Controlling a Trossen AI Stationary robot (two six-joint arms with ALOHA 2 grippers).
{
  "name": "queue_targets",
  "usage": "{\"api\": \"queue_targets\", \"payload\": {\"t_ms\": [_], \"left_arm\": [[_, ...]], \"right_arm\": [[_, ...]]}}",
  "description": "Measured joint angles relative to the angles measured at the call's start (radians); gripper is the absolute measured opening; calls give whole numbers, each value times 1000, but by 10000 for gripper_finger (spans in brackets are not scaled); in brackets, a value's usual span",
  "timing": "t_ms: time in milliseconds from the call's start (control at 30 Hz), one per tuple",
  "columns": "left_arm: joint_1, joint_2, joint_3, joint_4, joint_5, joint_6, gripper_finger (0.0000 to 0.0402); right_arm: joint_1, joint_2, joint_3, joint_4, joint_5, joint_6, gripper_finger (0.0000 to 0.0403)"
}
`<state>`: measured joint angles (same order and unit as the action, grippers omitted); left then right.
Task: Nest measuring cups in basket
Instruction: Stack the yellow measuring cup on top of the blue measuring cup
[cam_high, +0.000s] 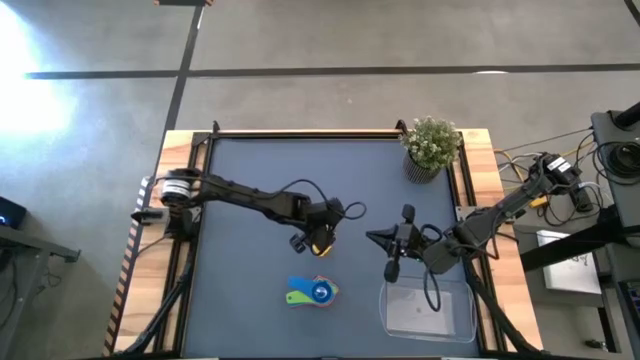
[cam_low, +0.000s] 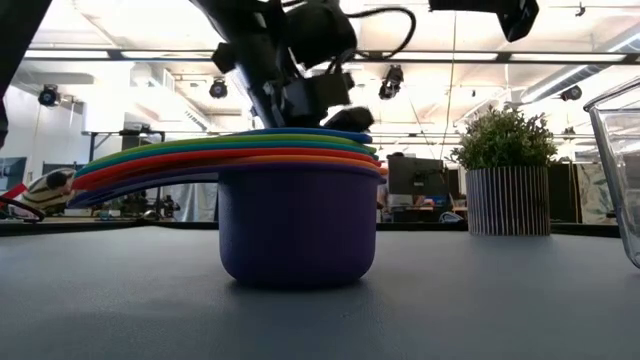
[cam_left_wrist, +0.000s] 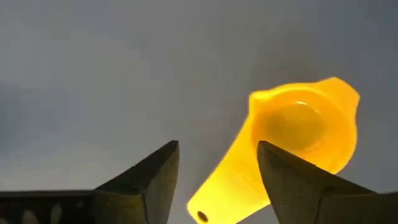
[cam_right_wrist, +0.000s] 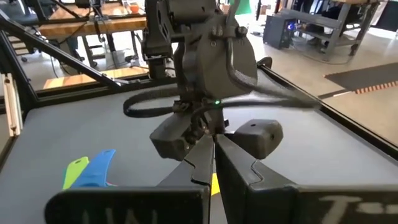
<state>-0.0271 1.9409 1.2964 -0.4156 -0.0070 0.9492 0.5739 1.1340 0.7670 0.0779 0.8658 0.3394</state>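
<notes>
High view: we see the left gripper (cam_high: 322, 243) with jaws apart over the yellow cup (cam_high: 321, 240); the nested stack (cam_high: 315, 291) sits outside the empty basket (cam_high: 470, 322) (right gripper (cam_high: 391, 270) closed).

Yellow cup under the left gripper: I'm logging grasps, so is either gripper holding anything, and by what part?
Nothing is held. The left gripper is open; the yellow cup lies on the mat beyond its fingers. The right gripper is shut and empty.

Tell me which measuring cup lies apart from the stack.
The yellow cup: it lies alone under the open left gripper, while the others sit nested in the stack outside the basket.
</notes>
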Motion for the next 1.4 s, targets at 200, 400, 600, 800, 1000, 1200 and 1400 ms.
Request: {"api": "queue_targets", "payload": {"t_ms": [200,400,600,800,1000,1200,1400], "left_arm": [[5,40,-1,-19,51,11,185],[5,80,3,-15,59,11,146],[6,72,1,-24,55,-20,67],[12,33,-1,-78,42,-140,11],[14,-17,15,-166,13,-296,2],[14,-44,140,-350,14,-521,0],[8,-44,274,-493,100,-699,0]], "right_arm": [[0,1,-2,0,1,1,9],[0,1,-2,2,2,1,9],[0,1,-2,3,2,1,9],[-1,1,-2,5,4,1,9],[-1,1,-2,5,26,0,9],[-1,1,-2,5,27,-3,9],[0,1,-2,2,26,-3,9]]}}
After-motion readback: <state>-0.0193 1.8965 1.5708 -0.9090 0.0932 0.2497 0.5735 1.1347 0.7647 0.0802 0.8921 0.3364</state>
